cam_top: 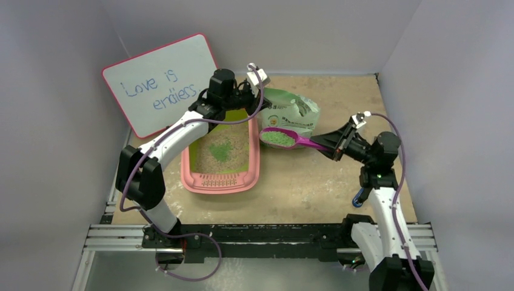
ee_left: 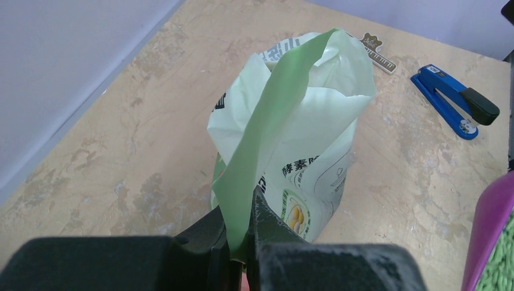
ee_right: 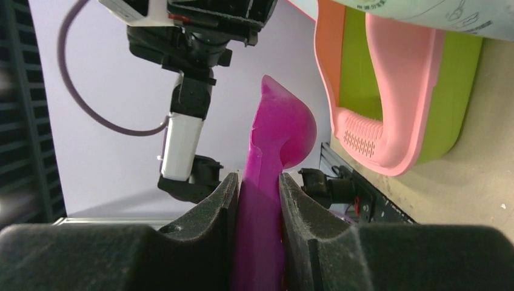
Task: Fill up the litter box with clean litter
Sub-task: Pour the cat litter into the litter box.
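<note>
One rectangular pink plastic litter box [cam_top: 257, 159], lime-green inside with a slotted grille lip at its near end, lies left of centre on the mottled wooden table [cam_top: 315, 182]. Pale walls close three sides. Bare board stays free in front of the box and across to the right arm. The box's bed is beige sandy grains with one patch of clean litter [cam_top: 221, 150], fine green granules. More of these fill the bowl of one glossy magenta plastic scoop [cam_top: 291, 140], just right of the box's rim, in front of one crinkled pale green printed bag [cam_top: 292, 111]. The right gripper [ee_right: 257, 182] clamps the scoop's handle between padded fingers. The left gripper [ee_left: 242, 224], pressed together, pinches the bag's top edge. One pink-framed whiteboard [cam_top: 160, 85] leans far left; one blue stapler [ee_left: 454, 100] lies by the right arm.
</note>
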Robot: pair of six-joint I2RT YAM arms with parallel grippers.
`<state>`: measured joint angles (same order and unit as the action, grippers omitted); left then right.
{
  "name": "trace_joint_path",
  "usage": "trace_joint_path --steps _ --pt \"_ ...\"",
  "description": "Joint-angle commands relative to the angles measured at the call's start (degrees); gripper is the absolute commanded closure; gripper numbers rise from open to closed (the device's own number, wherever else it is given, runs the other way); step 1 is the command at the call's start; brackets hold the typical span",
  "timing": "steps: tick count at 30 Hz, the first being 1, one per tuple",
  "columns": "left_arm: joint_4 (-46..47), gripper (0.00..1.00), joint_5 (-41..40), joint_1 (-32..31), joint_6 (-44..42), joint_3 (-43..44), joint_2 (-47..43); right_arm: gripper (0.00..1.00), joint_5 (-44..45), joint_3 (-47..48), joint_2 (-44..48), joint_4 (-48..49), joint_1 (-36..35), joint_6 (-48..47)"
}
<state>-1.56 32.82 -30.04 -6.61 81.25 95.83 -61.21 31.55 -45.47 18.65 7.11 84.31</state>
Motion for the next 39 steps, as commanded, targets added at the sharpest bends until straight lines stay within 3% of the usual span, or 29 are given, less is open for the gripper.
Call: trace_joint_path --steps 1,13,19,30,39 --pt "4.82 1.00 -0.90 0.42 -0.46 1.28 -3.40 1.00 8.42 3.63 -0.94 1.08 -6.23 -2.21" --pt "4.81 1.00 -2.19 0.42 0.19 1.04 -4.28 1.00 26.94 8.21 -10.36 3.33 -25.41 -8.00" --pt "4.12 1.00 -3.94 0.42 -0.03 0.91 -4.56 1.00 36.99 15.85 -15.06 -6.58 -31.89 -15.70" --pt "6.03 1.00 -7.70 0.45 1.14 -1.11 -5.69 1.00 54.55 28.08 -24.58 -15.96 -44.01 -25.55" --pt "5.54 1.00 -8.32 0.51 0.81 -1.25 -5.92 1.00 75.62 41.60 -32.95 -26.76 -56.76 -36.77"
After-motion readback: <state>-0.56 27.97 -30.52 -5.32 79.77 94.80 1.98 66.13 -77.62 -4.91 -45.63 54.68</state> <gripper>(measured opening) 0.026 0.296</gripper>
